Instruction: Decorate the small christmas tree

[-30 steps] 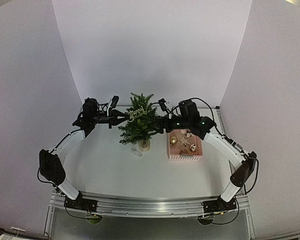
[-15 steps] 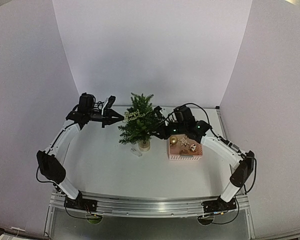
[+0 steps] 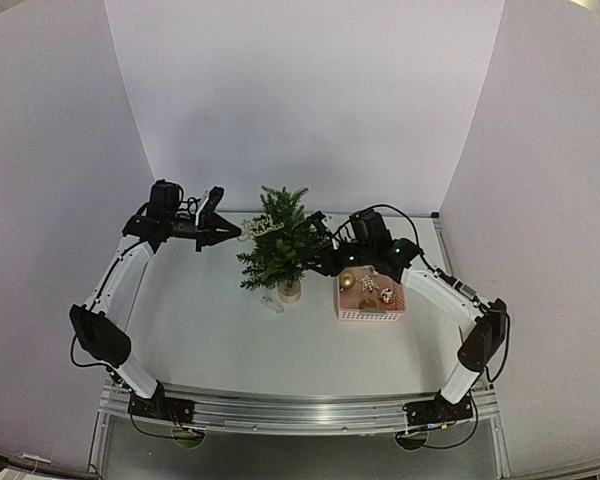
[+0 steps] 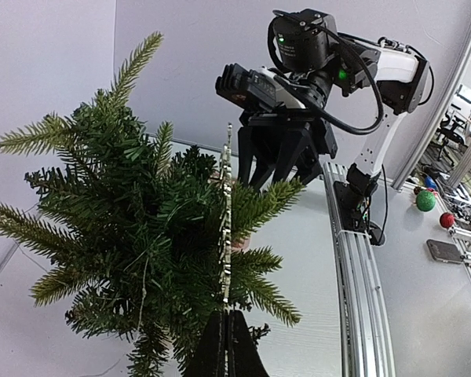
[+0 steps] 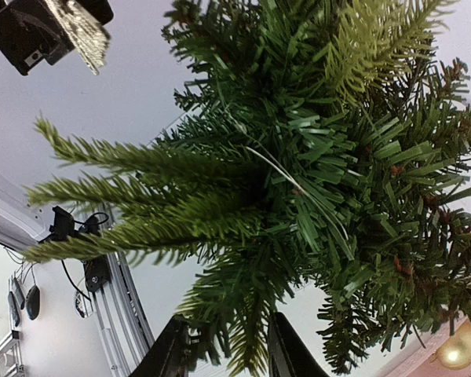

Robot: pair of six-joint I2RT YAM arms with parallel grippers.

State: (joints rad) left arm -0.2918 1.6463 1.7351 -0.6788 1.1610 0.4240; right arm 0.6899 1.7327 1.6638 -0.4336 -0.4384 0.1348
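Observation:
The small christmas tree [image 3: 278, 250] stands mid-table on a pale base [image 3: 289, 291]; its dark needles fill the left wrist view [image 4: 141, 236] and the right wrist view [image 5: 314, 173]. My left gripper [image 3: 232, 232] [image 4: 226, 322] is shut on a gold glitter "Merry Christmas" sign [image 3: 259, 227], seen edge-on [image 4: 228, 220] against the tree's upper left side. My right gripper [image 3: 316, 257] [image 5: 229, 349] reaches in from the right, its fingers open around a lower branch [image 5: 251, 314]. The sign [image 5: 82, 31] also shows in the top left of the right wrist view.
A pink basket [image 3: 370, 316] right of the tree holds a gold ball [image 3: 347, 282] and a star ornament [image 3: 368, 284]. A small clear item [image 3: 272, 305] lies in front of the tree base. White walls enclose the table; an aluminium rail [image 3: 300, 410] runs along the near edge.
My right gripper has moved slightly further left into the tree, open around a branch. My left arm has drawn back to the left and up, carrying the sign toward the tree's edge.

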